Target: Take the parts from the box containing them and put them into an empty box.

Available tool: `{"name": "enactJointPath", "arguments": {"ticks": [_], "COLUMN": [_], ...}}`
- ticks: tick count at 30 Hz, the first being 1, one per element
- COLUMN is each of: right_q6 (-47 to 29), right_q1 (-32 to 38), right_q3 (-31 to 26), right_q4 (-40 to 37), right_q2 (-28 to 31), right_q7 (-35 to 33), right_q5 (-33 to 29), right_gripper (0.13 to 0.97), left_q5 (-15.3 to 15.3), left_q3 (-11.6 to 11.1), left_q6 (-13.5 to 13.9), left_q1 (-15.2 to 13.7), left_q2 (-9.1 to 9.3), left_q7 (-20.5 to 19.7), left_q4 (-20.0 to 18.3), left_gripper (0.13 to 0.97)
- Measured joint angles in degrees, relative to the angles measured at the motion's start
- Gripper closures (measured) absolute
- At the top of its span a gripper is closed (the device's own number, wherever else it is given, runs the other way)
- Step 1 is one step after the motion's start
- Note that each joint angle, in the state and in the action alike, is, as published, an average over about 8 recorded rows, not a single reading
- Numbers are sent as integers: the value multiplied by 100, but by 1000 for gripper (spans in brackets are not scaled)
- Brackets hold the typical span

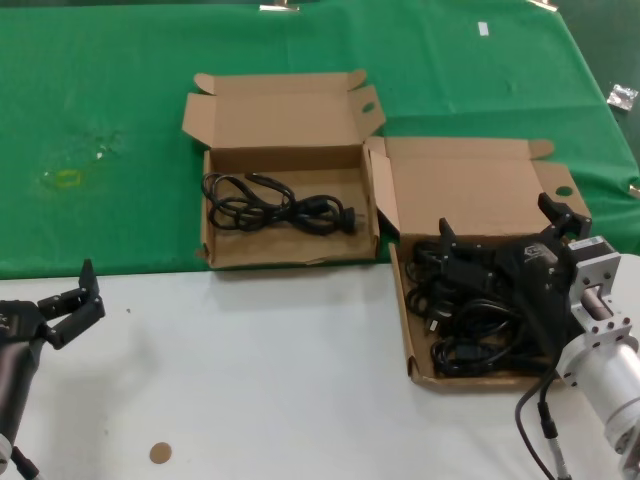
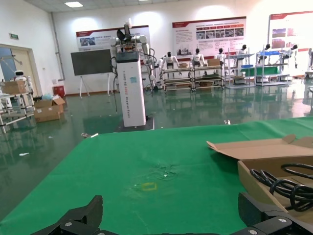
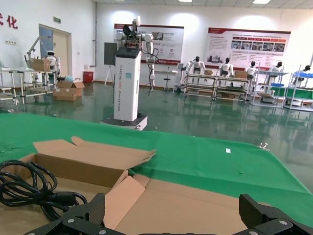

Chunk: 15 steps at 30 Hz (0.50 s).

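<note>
— Right gripper [image 1: 500, 238]?
— Jaws spread, released, over the cords [image 1: 470, 310] in the right box [image 1: 470, 180].
— Left gripper [image 1: 75, 300]?
— Spread, idle above the white table [image 1: 280, 370]. One cord [image 1: 275, 205] lies in the left box [image 1: 280, 120].

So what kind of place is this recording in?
Most likely a robotics lab or demo hall. Behind the green-covered table stretches a shiny open floor, with white humanoid robots lined up by shelving, a robot on a white pedestal, and information posters on the wall.
</note>
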Motion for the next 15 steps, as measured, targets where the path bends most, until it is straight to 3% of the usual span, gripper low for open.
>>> {"name": "enactJointPath", "arguments": {"ticks": [15], "right_q6": [0], "right_q1": [0], "right_q3": [0], "right_q4": [0], "right_q2": [0], "right_q7": [0], "right_q5": [0], "right_gripper": [129], "left_q5": [0], "left_q3": [0], "left_q6": [0], "left_q1": [0], "left_q2": [0], "left_q7": [0], "left_q4": [0], "left_gripper": [132]}}
